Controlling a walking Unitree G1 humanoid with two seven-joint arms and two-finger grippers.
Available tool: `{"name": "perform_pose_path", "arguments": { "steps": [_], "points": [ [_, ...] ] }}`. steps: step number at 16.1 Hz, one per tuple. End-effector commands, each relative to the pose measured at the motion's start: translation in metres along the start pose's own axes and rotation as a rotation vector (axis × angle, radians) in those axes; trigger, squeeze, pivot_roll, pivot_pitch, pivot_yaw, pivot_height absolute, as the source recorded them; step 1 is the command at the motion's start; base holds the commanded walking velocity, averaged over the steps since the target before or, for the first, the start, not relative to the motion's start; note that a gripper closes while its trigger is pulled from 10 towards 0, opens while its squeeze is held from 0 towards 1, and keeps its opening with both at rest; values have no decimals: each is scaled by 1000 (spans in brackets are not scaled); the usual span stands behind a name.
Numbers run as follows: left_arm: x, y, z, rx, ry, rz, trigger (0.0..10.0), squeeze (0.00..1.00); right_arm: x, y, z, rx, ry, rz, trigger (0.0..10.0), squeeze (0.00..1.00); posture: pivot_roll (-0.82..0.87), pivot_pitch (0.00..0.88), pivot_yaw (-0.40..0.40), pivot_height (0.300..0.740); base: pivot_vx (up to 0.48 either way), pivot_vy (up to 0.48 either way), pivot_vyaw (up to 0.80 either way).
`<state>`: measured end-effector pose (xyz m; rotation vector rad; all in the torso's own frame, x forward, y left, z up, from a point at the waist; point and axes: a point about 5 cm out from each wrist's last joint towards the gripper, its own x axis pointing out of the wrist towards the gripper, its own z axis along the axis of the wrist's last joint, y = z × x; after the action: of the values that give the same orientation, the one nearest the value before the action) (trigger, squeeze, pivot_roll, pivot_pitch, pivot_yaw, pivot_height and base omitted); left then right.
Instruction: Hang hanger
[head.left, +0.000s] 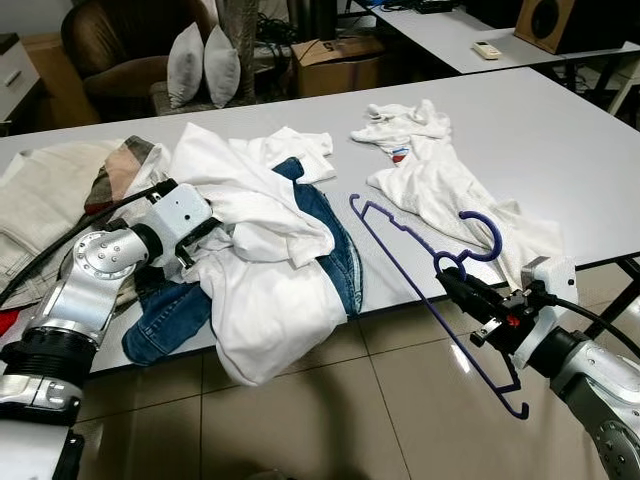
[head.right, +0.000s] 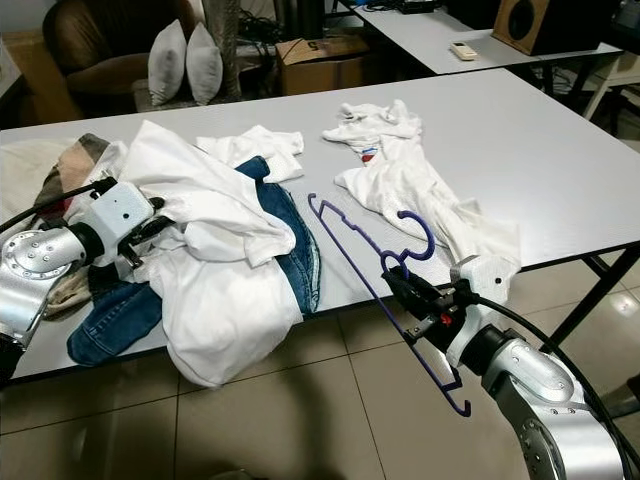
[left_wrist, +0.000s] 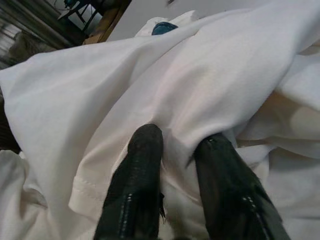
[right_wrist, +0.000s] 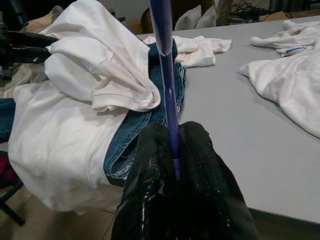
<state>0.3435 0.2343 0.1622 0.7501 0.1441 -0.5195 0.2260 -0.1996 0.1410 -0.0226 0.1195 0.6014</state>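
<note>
Over the table edge (head.left: 600, 255), purple hanger (head.left: 420, 262) in right gripper (head.left: 452, 283); no legible writing.

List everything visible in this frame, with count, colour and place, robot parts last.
Table: one, grey, across the middle.
Hanger: one, purple, over the table's front edge, held by the right gripper.
White shirts: a pile, count unclear, left of the hanger, draping off the edge.
Jeans: one pair, blue, under the white shirts.
White garments: a heap, right half of the table.
Beige cloth: far left of the table.
Pillows: two, grey, on an armchair behind.
Box: one, cardboard, behind the table.
Left gripper: fingers pinching a shirt fold.
Right gripper: shut on the hanger.
</note>
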Motion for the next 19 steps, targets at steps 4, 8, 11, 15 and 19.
{"name": "perform_pose_path", "arguments": {
  "steps": [4,8,11,15,19],
  "points": [
    [-1,13,13,-53,-82,53,0,0,1,-6,4,-16,36,-15,10000,0,-44,9,67,740,0,0,0],
    [2,22,27,-130,-161,70,0,0,3,-1,2,-2,22,-27,10000,0,-26,5,85,740,0,0,0],
    [12,34,53,-205,-264,94,0,0,6,4,2,13,0,-15,10000,0,-24,3,100,740,0,0,0],
    [36,63,135,-229,-489,143,0,0,12,11,11,2,-42,55,10000,0,-23,0,96,740,0,0,0],
    [61,53,203,-265,-617,203,0,0,21,33,16,-6,-37,278,10000,0,-43,0,53,740,0,0,0]
  ]
}}
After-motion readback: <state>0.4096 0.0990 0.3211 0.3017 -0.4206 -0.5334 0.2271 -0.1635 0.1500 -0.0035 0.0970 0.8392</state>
